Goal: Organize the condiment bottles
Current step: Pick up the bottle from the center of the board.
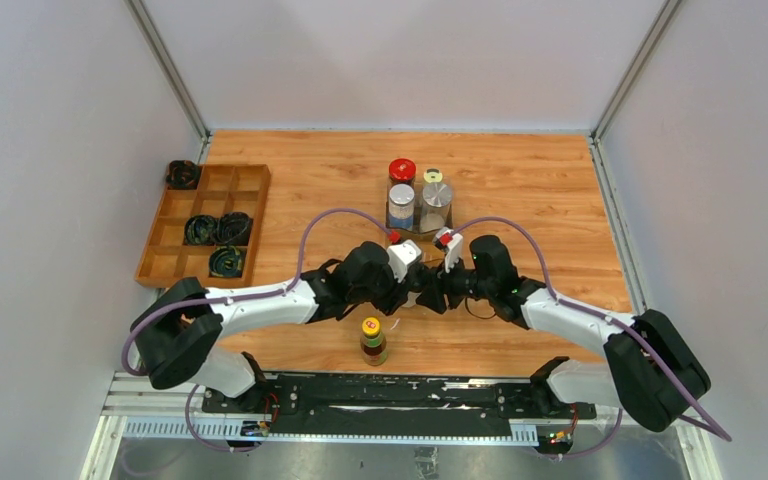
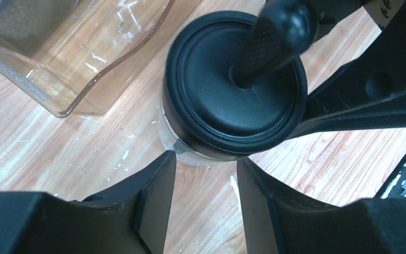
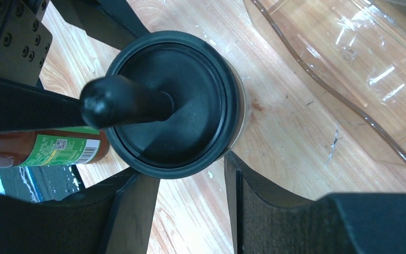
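Honestly, looks two-thirds done: four jars [image 1: 401, 207] in the tray [image 2: 58, 108] at 12 o'clock, black-capped jar [image 2: 206, 106] dead centre between the parted, empty left claw [image 2: 206, 169] and right claw [image 3: 190, 169], sauce bottle [image 1: 373, 342] loose at 6.

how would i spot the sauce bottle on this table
Look at the near edge of the wooden table, midway along it. The sauce bottle stands there alone. Unlike the jars grouped farther back, it is brown with a yellow cap.
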`<state>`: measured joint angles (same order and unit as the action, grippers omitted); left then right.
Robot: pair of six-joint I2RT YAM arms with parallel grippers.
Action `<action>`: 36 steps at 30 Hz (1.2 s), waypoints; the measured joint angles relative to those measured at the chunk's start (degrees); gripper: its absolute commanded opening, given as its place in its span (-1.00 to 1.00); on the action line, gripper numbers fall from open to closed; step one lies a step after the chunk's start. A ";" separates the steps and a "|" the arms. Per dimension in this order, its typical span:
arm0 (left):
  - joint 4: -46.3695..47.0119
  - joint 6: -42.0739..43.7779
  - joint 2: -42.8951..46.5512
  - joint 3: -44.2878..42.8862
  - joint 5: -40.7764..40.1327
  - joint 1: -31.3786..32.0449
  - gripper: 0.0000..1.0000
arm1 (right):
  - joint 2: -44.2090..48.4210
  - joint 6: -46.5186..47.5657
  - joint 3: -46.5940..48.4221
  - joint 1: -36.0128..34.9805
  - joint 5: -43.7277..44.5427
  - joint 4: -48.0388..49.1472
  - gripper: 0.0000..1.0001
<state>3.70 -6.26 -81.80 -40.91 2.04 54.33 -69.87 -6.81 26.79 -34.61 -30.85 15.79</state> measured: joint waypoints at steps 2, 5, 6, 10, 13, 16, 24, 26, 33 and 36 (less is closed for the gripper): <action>-0.02 0.11 0.22 -0.15 -0.13 0.00 0.03 | 0.07 0.00 0.00 -0.20 0.02 -0.48 0.04; -0.22 0.28 0.46 -0.61 -0.17 0.00 0.03 | 0.39 0.07 0.07 -0.28 0.26 -0.90 0.04; -0.35 0.31 0.48 -0.85 -0.20 0.00 0.03 | 0.42 0.09 0.09 -0.28 0.39 -0.98 0.04; -0.39 0.33 0.55 -1.25 -0.22 0.00 0.03 | 0.61 0.26 0.61 -0.28 0.48 -2.19 0.04; -0.42 0.31 0.55 -1.25 -0.35 0.00 0.03 | 0.63 0.37 0.81 -0.28 0.48 -2.54 0.04; -0.42 0.28 0.55 -1.25 -0.35 0.00 0.03 | 0.63 0.39 0.81 -0.31 0.46 -2.67 0.04; -0.31 0.04 0.55 -1.16 -0.31 0.00 0.03 | 0.63 0.39 0.81 -0.68 0.46 -2.93 0.05; 0.22 -0.20 0.55 -0.94 -0.31 0.00 0.02 | 0.63 0.42 0.81 -0.68 0.46 -2.93 0.05; 3.41 -1.49 0.76 1.01 -0.33 -0.11 0.03 | 0.63 0.42 0.81 -0.72 0.46 -2.89 0.06; 4.20 -2.34 1.29 2.54 0.09 -0.13 0.02 | 0.63 0.39 0.81 -0.92 0.44 -2.75 0.06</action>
<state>7.90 -8.60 -80.51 -38.37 2.13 54.19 -69.23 -6.42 27.59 -35.53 -30.41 13.04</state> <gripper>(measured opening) 0.514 0.531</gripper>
